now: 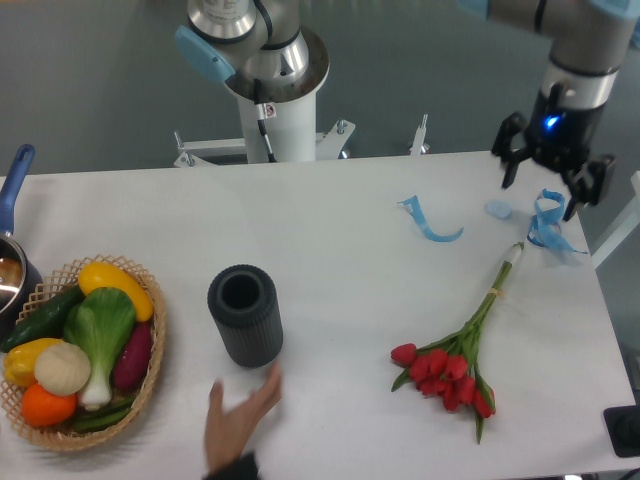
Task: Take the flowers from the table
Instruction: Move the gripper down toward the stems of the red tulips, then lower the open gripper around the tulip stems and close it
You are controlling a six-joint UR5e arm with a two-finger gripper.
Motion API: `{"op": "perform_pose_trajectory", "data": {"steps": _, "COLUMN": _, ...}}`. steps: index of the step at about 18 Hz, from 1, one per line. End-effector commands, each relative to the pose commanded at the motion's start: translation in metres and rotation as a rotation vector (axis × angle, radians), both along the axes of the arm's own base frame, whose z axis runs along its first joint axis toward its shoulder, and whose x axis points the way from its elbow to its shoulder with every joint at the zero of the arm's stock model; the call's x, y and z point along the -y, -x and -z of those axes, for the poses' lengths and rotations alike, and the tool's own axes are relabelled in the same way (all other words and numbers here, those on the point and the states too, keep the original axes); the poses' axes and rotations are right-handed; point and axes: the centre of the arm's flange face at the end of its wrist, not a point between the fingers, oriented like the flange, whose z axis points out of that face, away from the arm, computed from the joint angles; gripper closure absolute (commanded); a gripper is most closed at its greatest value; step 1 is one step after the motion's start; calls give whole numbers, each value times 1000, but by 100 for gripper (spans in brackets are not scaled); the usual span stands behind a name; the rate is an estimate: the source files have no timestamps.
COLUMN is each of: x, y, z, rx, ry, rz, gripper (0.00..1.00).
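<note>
The flowers (452, 364) lie flat on the right part of the white table (330, 240): red tulip buds toward the front, green stems running up and right to a tip near the back right. My gripper (543, 187) hangs open above the table's back right, over the blue ribbon scraps, with nothing between its fingers. It is up and right of the stem tip, apart from the flowers.
Blue ribbon scraps (548, 222) and another strip (428, 222) lie at the back right. A dark ribbed cylinder vase (245, 315) stands left of centre, a person's hand (235, 425) just in front of it. A basket of vegetables (80, 350) and a pot (12, 260) sit far left.
</note>
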Motion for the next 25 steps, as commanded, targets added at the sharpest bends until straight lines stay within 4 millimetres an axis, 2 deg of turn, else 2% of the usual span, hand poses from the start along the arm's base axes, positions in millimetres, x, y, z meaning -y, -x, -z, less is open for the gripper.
{"op": "perform_pose_trajectory", "data": {"steps": 5, "x": -18, "y": 14, "z": 43, "rx": 24, "ry": -2, "rz": -56, "gripper": 0}}
{"op": "perform_pose_trajectory", "data": {"steps": 11, "x": -25, "y": 31, "z": 88, "rx": 38, "ry": 3, "rz": -54, "gripper": 0}}
{"op": "perform_pose_trajectory", "data": {"steps": 16, "x": -28, "y": 32, "z": 125, "rx": 90, "ry": 22, "rz": -61, "gripper": 0}}
{"op": "perform_pose_trajectory", "data": {"steps": 20, "x": -36, "y": 34, "z": 148, "rx": 113, "ry": 39, "rz": -46, "gripper": 0}}
{"op": "perform_pose_trajectory", "data": {"steps": 23, "x": -34, "y": 34, "z": 161, "rx": 120, "ry": 70, "rz": -46, "gripper": 0}}
{"op": "perform_pose_trajectory", "data": {"steps": 25, "x": -42, "y": 31, "z": 166, "rx": 125, "ry": 75, "rz": -37, "gripper": 0}}
